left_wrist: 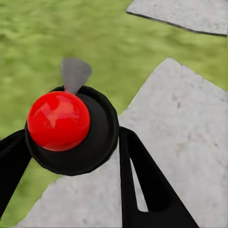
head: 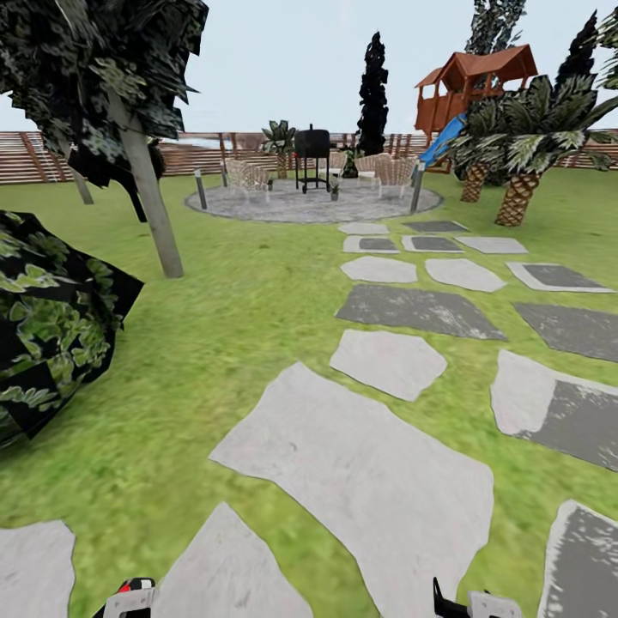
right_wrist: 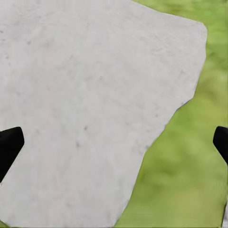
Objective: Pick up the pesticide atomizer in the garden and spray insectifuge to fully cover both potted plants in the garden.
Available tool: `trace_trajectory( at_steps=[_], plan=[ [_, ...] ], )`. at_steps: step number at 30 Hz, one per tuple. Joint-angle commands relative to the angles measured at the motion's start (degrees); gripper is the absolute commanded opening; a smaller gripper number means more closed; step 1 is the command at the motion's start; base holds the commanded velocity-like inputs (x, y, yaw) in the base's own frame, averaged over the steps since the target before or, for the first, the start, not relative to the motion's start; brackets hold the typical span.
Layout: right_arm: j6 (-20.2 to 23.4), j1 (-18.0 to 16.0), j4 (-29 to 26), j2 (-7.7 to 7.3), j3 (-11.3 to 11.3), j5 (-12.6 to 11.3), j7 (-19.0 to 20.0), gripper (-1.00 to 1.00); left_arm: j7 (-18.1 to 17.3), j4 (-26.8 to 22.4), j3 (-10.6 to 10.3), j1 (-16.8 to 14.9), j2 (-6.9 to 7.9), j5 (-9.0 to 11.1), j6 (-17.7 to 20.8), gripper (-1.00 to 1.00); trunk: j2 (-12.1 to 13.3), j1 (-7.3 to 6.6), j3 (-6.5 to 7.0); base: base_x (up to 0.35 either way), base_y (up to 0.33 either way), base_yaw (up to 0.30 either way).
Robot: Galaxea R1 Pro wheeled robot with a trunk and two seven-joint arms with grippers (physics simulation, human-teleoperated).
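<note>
Travel is the step in hand, as I judge it: the atomizer is already carried and the plants have yet to be reached. At the left, the left gripper [left_wrist: 71, 156] is clenched on the pesticide atomizer [left_wrist: 71, 128] — in the left wrist view its black fingers [left_wrist: 147, 185] sit against either side of the dark round body, red top upward, above grass and a pale stepping stone [left_wrist: 185, 137]. In the head view the bottle's red top [head: 126, 587] just peeps over the bottom edge. Ahead, stepping stones [head: 369, 472] lead over the lawn to a round paved patio [head: 309, 204] with a black grill [head: 312, 154] and chairs, a slatted fence behind; I cannot pick out the potted plants with any confidence at this range. At the right, the right gripper [right_wrist: 114, 142] hangs released and empty, tips wide apart over a stone's edge. To do this well, keep the bottle upright and the grip firm while rolling, follow the stones toward the patio, and watch for low green rosettes in grey pots — steering clear of the leafy bush [head: 51, 326] and tree trunk [head: 150, 197] on the left.
</note>
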Motion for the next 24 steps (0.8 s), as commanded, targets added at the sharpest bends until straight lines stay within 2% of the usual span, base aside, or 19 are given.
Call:
trace_trajectory(
  at_steps=[1, 24],
  plan=[
    [-0.15, -0.03, 0.05, 0.0, -0.05, 0.12, -0.17, 1.0, -0.54, 0.04, 0.49, -0.04, -0.03, -0.08, -0.14, -1.0, -0.02, 0.02, -0.05, 0.34, 0.0, 0.0],
    [-0.15, -0.03, 0.05, 0.0, -0.05, 0.12, -0.17, 1.0, -0.54, 0.04, 0.49, -0.04, -0.03, -0.08, -0.15, -1.0, -0.02, 0.02, -0.05, 0.34, 0.0, 0.0]
  ],
)
